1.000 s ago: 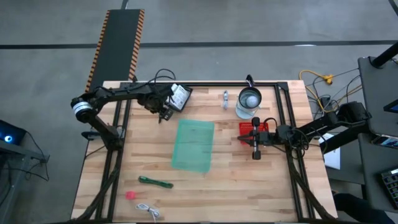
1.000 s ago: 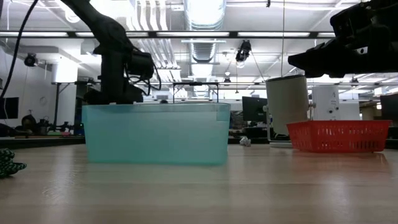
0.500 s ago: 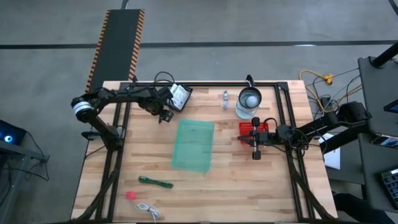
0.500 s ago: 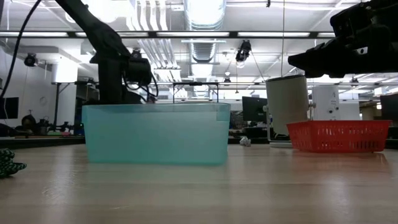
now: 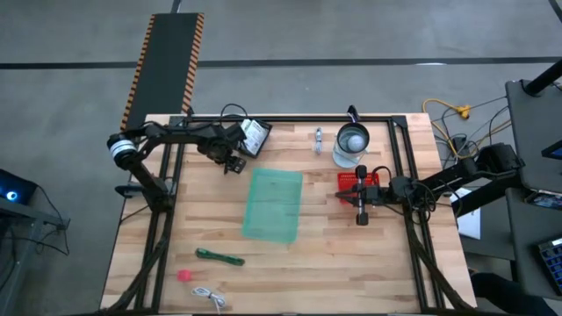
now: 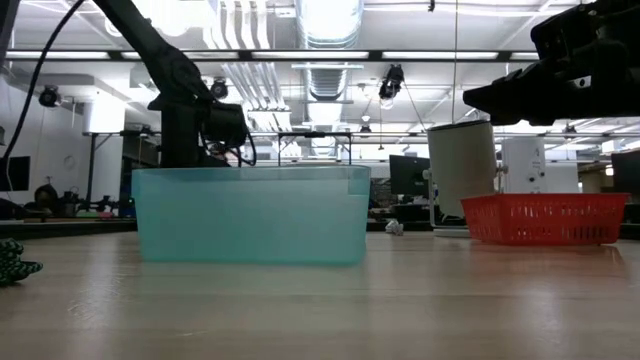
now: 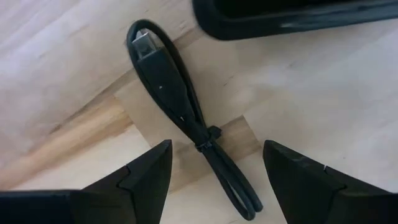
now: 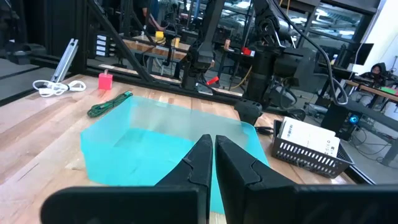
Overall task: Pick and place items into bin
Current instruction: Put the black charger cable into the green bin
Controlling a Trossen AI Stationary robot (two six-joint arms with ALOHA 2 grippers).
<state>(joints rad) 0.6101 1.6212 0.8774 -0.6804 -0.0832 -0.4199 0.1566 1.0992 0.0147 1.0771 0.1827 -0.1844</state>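
High view: your left pincer [image 5: 233, 163] sits near the desk's [image 5: 351, 263] far-left corner, beside a dark wire basket holding a white box [image 5: 254, 136]. The translucent green plastic bin [image 5: 273, 204] lies mid-desk. The green stick [image 5: 219, 257], small pink bit [image 5: 183, 275] and white coiled cable [image 5: 209, 298] wait well apart from it, near the near-left corner. Your right arm waits over the red mesh basket [image 5: 358, 183] toward the right edge, its right pincer [image 5: 360, 213] pointing left towards the bin.

Low view: the bin [image 6: 250, 214] stands upright and you cannot see into it from here. The left arm comes down behind it.

Left wrist view: your left pincer [image 7: 214, 180] is released, fingers [image 7: 147, 174] spread either side of a folded black cable with a tie [image 7: 183, 115] lying flat on the wood.

Handling: judge it light, limp and low-lying. Take it at the tied waist, where both strands bunch; pinch elsewhere and a loop may slip out.

Right wrist view: your right pincer [image 8: 214, 155] is clenched on nothing, facing the bin [image 8: 168, 140].
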